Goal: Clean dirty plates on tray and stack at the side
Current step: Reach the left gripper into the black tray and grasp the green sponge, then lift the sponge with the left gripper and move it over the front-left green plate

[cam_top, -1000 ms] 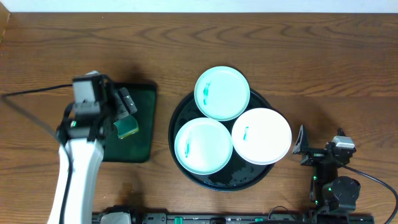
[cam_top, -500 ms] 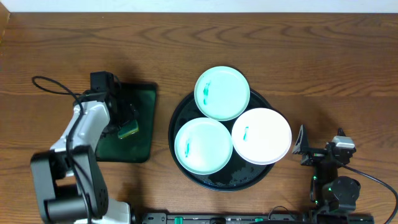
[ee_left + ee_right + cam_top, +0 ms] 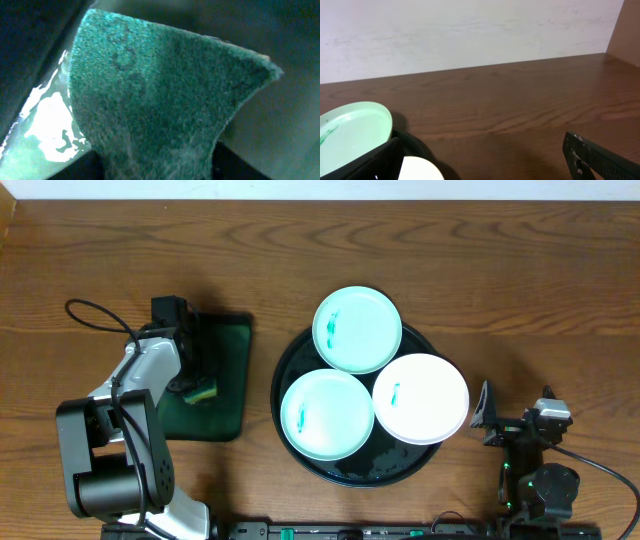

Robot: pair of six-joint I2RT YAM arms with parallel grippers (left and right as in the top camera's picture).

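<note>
The left claw [image 3: 195, 375] is down on the green sponge [image 3: 206, 391] in the small green tray [image 3: 228, 345]; I cannot tell whether it grips. The plates [image 3: 325, 416] lie on the black tray [image 3: 375, 471] at the green tray's 3 o'clock. The right claw [image 3: 487, 420], spread wide, sits nearer, at the 3 o'clock side of the white plate [image 3: 421, 398].

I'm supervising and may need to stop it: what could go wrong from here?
1. The white round plate overhangs the rim of the round black tray; scrubbing pressure might tip it or slide it off.
2. The mint-green round plates crowd against it, so wiping one may shove its neighbours.
3. The grip on the green scouring sponge isn't visible; it could drop.
</note>
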